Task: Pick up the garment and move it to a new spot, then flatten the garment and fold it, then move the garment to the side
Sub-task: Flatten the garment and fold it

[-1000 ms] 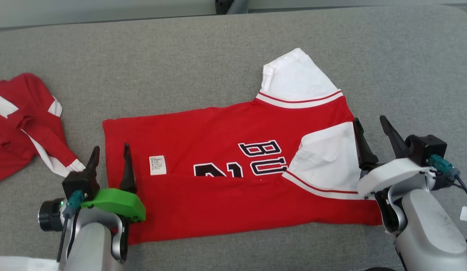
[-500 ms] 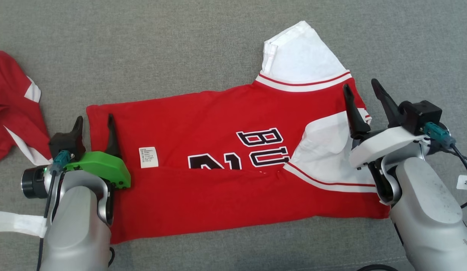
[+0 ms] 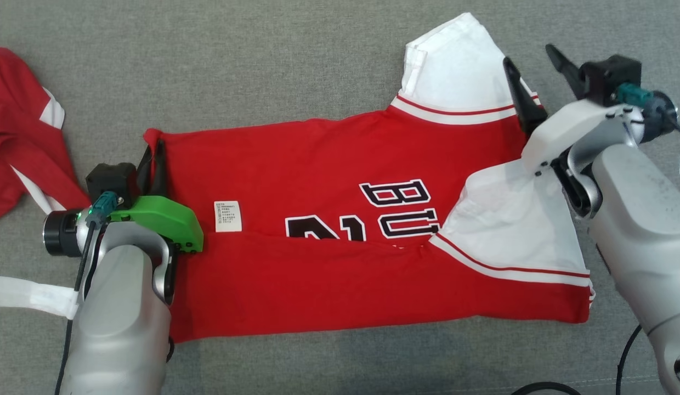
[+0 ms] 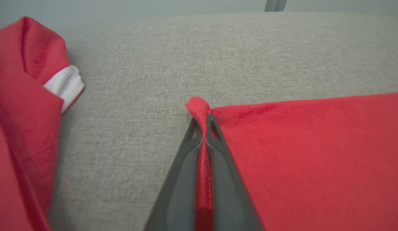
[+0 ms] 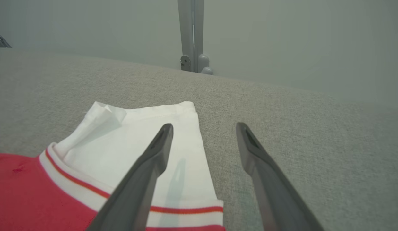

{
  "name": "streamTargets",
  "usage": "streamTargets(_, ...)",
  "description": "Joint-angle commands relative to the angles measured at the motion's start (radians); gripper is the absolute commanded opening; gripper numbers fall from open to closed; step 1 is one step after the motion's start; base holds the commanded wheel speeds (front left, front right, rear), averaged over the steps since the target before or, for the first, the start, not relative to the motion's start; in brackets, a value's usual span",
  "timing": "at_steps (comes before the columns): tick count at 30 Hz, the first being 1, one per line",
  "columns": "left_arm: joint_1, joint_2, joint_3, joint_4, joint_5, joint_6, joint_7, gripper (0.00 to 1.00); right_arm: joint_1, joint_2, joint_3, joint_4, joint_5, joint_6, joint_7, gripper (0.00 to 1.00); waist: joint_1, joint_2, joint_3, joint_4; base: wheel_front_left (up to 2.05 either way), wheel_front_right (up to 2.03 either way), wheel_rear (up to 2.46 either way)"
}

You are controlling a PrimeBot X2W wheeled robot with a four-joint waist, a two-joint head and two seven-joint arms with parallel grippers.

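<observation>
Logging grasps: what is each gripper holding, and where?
Left gripper pinches the red jersey at its far hem corner; right gripper is open, holding nothing.

Both forearms [image 3: 120, 323] are rounded and pale grey. The left gripper [image 3: 152, 154] has a green housing [image 3: 164, 216], the right gripper [image 3: 529, 56] a white housing [image 3: 570, 129]; both carry long dark fingers [image 3: 518, 90], teal connectors [image 3: 101, 204] and black cables [image 3: 625, 354].
</observation>
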Motion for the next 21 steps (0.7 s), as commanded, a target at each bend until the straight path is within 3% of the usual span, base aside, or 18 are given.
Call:
streamTargets(1,-0.022,-0.006,-0.007,-0.015,0.001,-0.005,0.001,0.00,-0.051,-0.019,0.018,0.034,0.016,-0.002,0.018,1.00,0.0000,-0.0001,0.025,0.025,0.00,0.00,0.00)
streamTargets(12,-0.052,-0.021,-0.101,-0.073,-0.048,-0.009,0.001,0.00,-0.297,-0.068,0.124,0.239,0.121,-0.002,0.207,1.00,0.0000,-0.0001,0.102,0.125,0.00,0.00,0.00)
streamTargets(17,-0.051,-0.023,-0.175,-0.097,-0.109,0.015,0.002,0.00,-0.348,-0.072,0.168,0.305,0.164,-0.002,0.283,0.98,0.0000,-0.0001,0.124,0.150,0.00,0.00,0.00)
streamTargets(18,-0.050,-0.022,-0.184,-0.101,-0.120,0.021,0.002,0.00,-0.351,-0.075,0.182,0.313,0.163,-0.002,0.293,0.45,0.0000,-0.0001,0.126,0.152,0.00,0.00,0.00)
streamTargets(19,-0.050,-0.022,-0.191,-0.104,-0.127,0.025,0.002,0.00,-0.354,-0.075,0.191,0.318,0.168,-0.002,0.291,0.35,0.0000,-0.0001,0.128,0.153,0.00,0.00,0.00)
streamTargets(20,-0.050,-0.022,-0.199,-0.106,-0.133,0.030,0.002,0.00,-0.356,-0.075,0.196,0.323,0.176,-0.002,0.284,0.00,0.0000,-0.0001,0.128,0.153,0.00,0.00,0.00)
streamTargets(21,-0.049,-0.022,-0.204,-0.109,-0.138,0.035,0.002,0.00,-0.362,-0.077,0.200,0.324,0.178,-0.002,0.269,0.00,0.0000,-0.0001,0.127,0.151,0.00,0.00,0.00)
